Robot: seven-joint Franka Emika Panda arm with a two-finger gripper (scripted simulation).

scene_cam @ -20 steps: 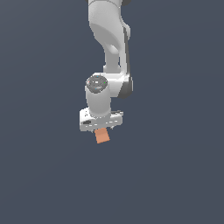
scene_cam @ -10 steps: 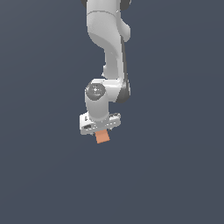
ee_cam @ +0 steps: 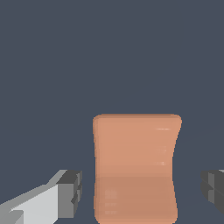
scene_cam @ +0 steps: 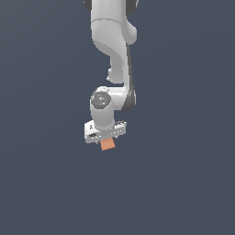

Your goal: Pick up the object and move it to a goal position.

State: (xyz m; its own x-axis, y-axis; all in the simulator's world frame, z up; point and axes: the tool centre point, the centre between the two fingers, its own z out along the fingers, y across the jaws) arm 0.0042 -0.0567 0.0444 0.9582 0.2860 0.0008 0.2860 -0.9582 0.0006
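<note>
The object, a small plain orange-brown block (scene_cam: 108, 144), sits just under the white gripper (scene_cam: 106, 137) in the exterior view. In the wrist view the block (ee_cam: 135, 162) stands between the two dark fingertips (ee_cam: 71, 192), with a visible gap on each side. The gripper (ee_cam: 139, 192) is open and straddles the block without touching it. The white arm (scene_cam: 112, 50) comes down from the top of the exterior view. No goal marker shows in either view.
A plain dark grey-blue surface (scene_cam: 183, 183) fills both views around the arm and the block. Nothing else shows.
The arm's wrist and gripper have moved down a little toward the block. The block has stayed in place.
</note>
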